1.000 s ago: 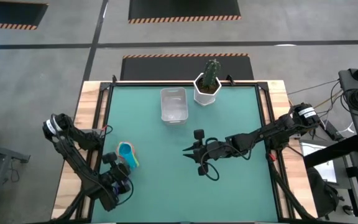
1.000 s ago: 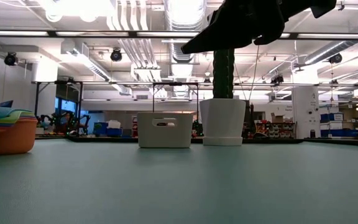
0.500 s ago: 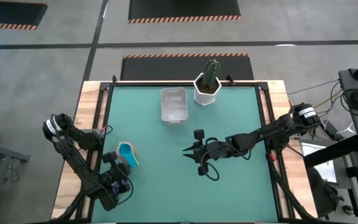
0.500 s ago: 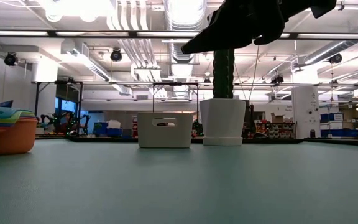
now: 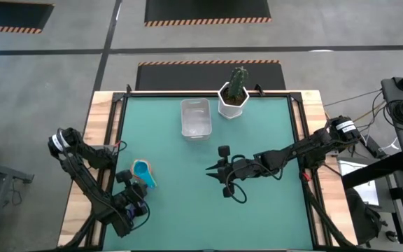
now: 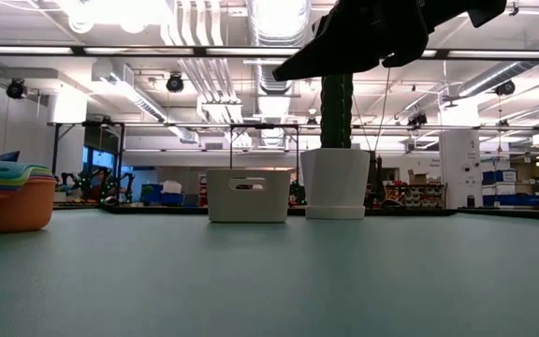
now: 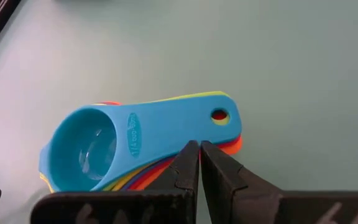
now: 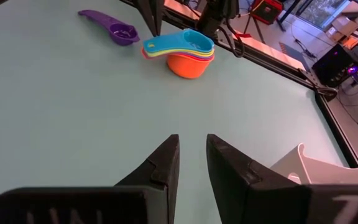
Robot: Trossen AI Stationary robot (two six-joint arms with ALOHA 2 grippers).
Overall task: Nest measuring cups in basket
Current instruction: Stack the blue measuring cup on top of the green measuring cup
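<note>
Lying just beyond left gripper (image 7: 199,149): nested measuring cups (image 7: 135,140).

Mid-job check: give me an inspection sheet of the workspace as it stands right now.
Surface: green mat, bare apart from the items below.
Job's things: nested stack of cups near the left edge, blue on top, orange at the bottom; purple cup lies apart on the mat; basket at the far side, no cup seen in it.
Clutter: white cactus pot beside the basket.
Grippers: left gripper shut, at the stack's handles, holding nothing; right gripper open, empty, above mid-table.
Cables: black loop hanging off the right arm.
Surroundings: workshop hall; no person seen.
</note>
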